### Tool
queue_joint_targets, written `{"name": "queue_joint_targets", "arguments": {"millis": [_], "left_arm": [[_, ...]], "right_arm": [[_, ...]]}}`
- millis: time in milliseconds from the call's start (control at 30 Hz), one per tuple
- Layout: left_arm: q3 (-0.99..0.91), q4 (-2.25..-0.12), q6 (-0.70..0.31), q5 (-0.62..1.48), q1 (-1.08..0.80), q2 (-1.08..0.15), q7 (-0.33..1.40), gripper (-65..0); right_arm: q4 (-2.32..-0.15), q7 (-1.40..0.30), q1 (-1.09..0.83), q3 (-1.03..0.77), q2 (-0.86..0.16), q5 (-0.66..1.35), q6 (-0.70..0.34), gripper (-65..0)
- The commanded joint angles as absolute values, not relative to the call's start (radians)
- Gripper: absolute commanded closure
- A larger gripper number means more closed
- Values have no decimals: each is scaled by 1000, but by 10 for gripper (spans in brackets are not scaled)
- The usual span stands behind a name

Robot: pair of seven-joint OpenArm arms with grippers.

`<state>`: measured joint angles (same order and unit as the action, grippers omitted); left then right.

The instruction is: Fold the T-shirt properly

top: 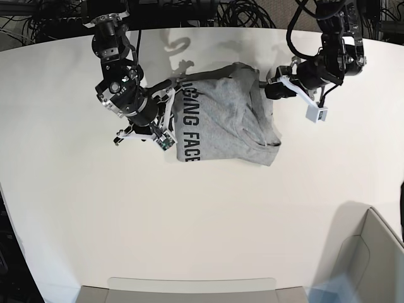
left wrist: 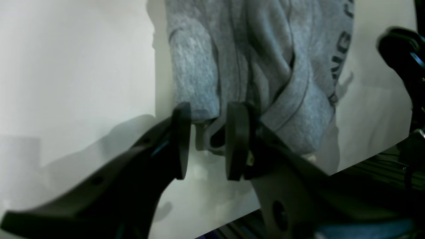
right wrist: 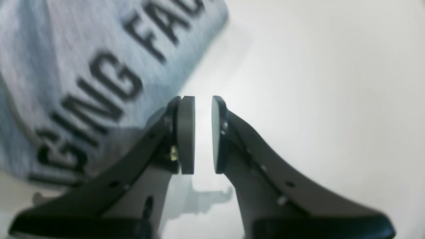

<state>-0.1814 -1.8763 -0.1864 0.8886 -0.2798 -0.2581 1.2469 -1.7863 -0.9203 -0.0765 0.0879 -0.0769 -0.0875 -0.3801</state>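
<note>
Smoothing the T-shirt (top: 221, 120) needs a firm hem grip. Left gripper (left wrist: 206, 142) is part open and right gripper (right wrist: 202, 134) nearly shut, both holding nothing.

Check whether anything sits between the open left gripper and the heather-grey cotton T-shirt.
Nothing visible does. The left gripper stands open right at the bunched edge of the heather-grey cotton T-shirt, with only bare white table around it.
</note>
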Motion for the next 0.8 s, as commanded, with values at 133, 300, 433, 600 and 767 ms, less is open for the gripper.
{"name": "queue_joint_targets", "arguments": {"millis": [133,300,433,600,767], "left_arm": [[-186,-1896,-183,920,-286,-266,1245,-195],[-90,-1894,-183,920,-308,-268,1245,-196],[-7,-1883,-183,918,-308,-268,1234,-196],[-28,-1804,-182,917,-300,-266,1204,-196],[-64,-1801,-182,915,-308,-268,1202,-195]], "right_arm": [[-1707,-908,-31,85,-68,-88,-375,-95],[-1692,-908,-33,85,-68,-88,-375,-95],[-1692,-908,-35,85,-71,-88,-375,-95],[-1693,-908,-38,85,-74,-88,-375,-95],[-1693,-908,-45,85,-91,-90,-375,-95]]}}
